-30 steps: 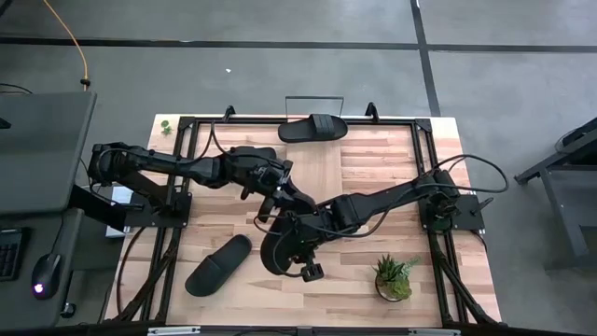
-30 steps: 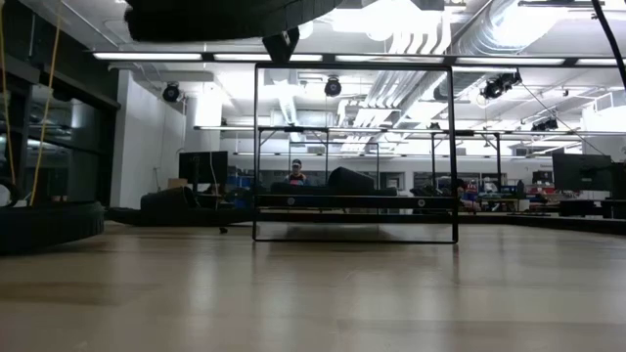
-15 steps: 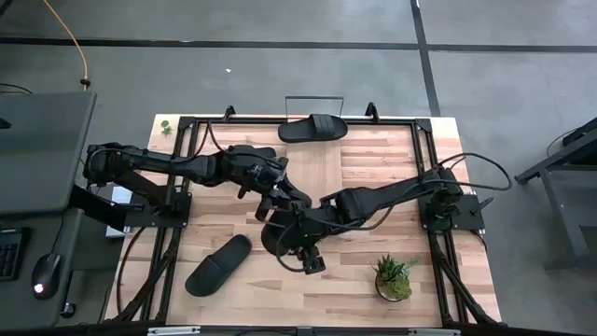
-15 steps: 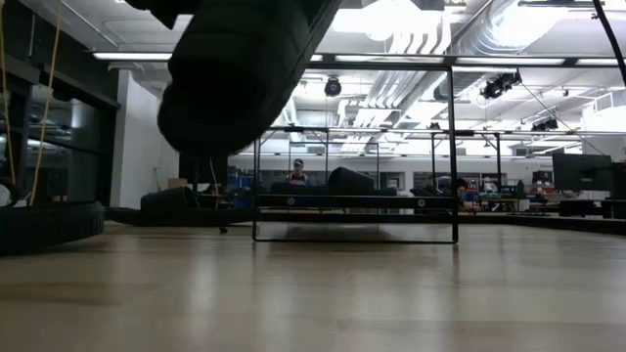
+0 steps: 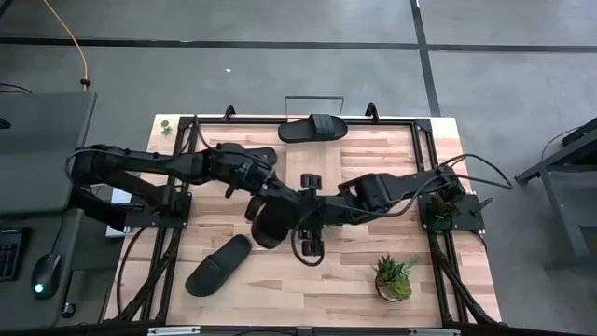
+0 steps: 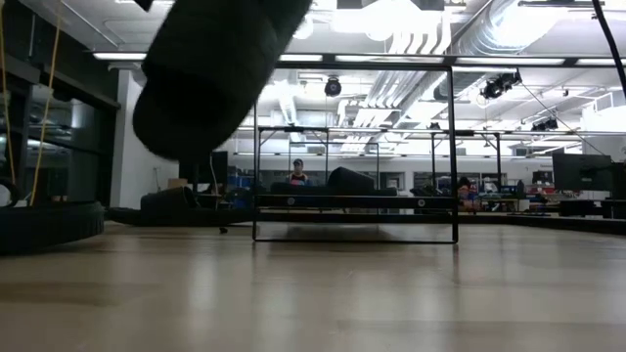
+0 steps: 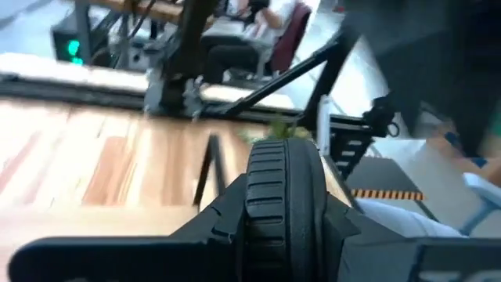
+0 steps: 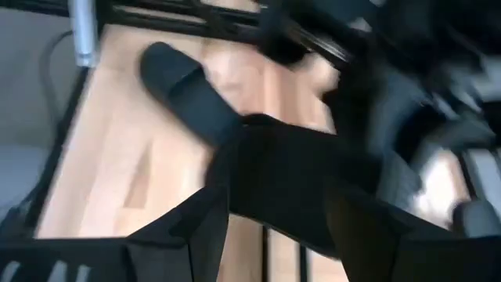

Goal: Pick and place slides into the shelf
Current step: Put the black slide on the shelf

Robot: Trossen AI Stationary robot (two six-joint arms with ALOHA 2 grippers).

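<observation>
One slide [image 5: 312, 128] already lay on the shelf [image 6: 293, 201], so the task was begun but, as I judge it, far from finished. A second slide [image 5: 268, 227] hung in the air over the table, well apart from the shelf and on its near side. The left gripper [image 5: 265, 198] was clenched on this slide. The right gripper [image 5: 297, 217] was just beside the same slide; whether it gripped or had released I cannot tell. A third slide [image 5: 219, 264] lay flat on the table, farther from the shelf than the lifted one, and was not yet picked. The lifted slide was black, with an oval sole and a ribbed strap, and it hung tilted with one end lower.
</observation>
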